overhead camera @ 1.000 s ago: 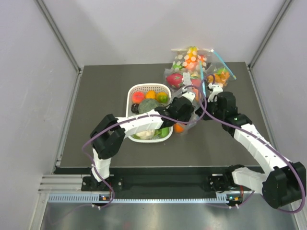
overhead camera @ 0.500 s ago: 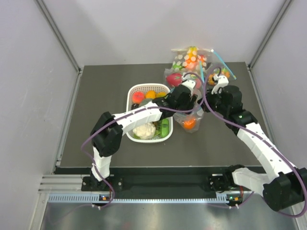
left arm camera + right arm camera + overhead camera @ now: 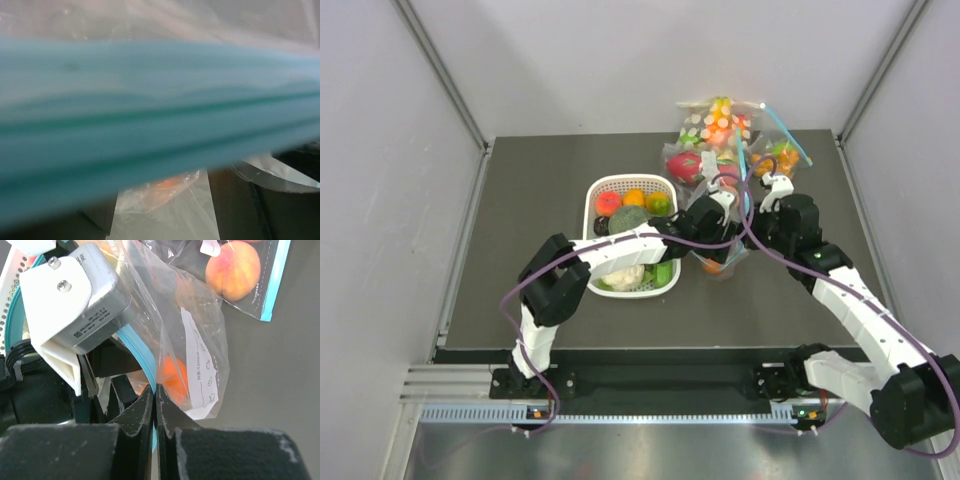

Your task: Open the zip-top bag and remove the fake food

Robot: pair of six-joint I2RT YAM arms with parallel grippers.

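Right gripper (image 3: 155, 390): fingers clamped tight on the zip-top bag (image 3: 197, 347), beside its blue strip.
Left gripper (image 3: 720, 215): at the strip; it is part open, not clamped.
Change: little; the bag still hangs between both grippers, right of the counter's centre.
Orange fruit (image 3: 712, 266): inside, at the bottom.
Meaning: we judge the mouth ready for pulling apart.

Zip-top bag (image 3: 200, 335): clear thin plastic film, glossy, creased. Its zip strip (image 3: 150, 100): light-blue plastic, smooth, semi-matt. Orange fruit (image 3: 175, 382) inside: smooth plastic, slight sheen. Right gripper (image 3: 155, 395): black plastic, matt, grainy. Basket (image 3: 589, 208): white plastic lattice. Table (image 3: 530, 190): dark, matt.
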